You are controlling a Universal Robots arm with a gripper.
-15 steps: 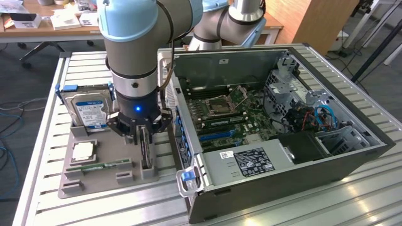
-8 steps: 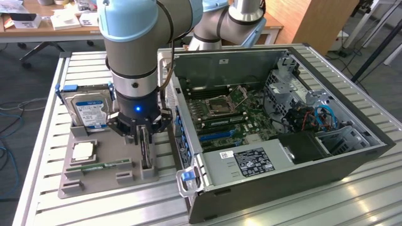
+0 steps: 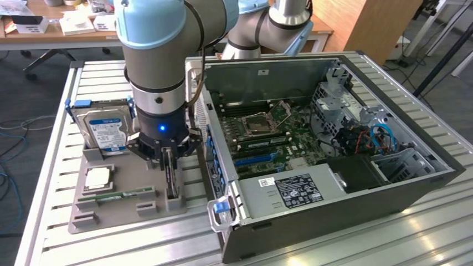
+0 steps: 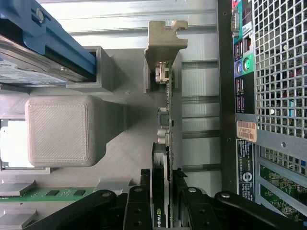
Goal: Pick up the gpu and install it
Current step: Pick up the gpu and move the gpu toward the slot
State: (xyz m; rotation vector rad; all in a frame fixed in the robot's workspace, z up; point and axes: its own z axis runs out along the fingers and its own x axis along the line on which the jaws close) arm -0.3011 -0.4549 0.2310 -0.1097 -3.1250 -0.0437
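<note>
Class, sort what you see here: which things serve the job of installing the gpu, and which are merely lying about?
For the job: gpu, gripper, computer case, motherboard.
Lying about: hard drive, processor, memory stick.

gpu (image 4: 160, 182): thin dark card, upright on edge, in grey holder (image 4: 120, 158).

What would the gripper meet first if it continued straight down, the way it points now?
The grey holder directly under the gpu; the gpu itself is already between the closed fingers.
</note>
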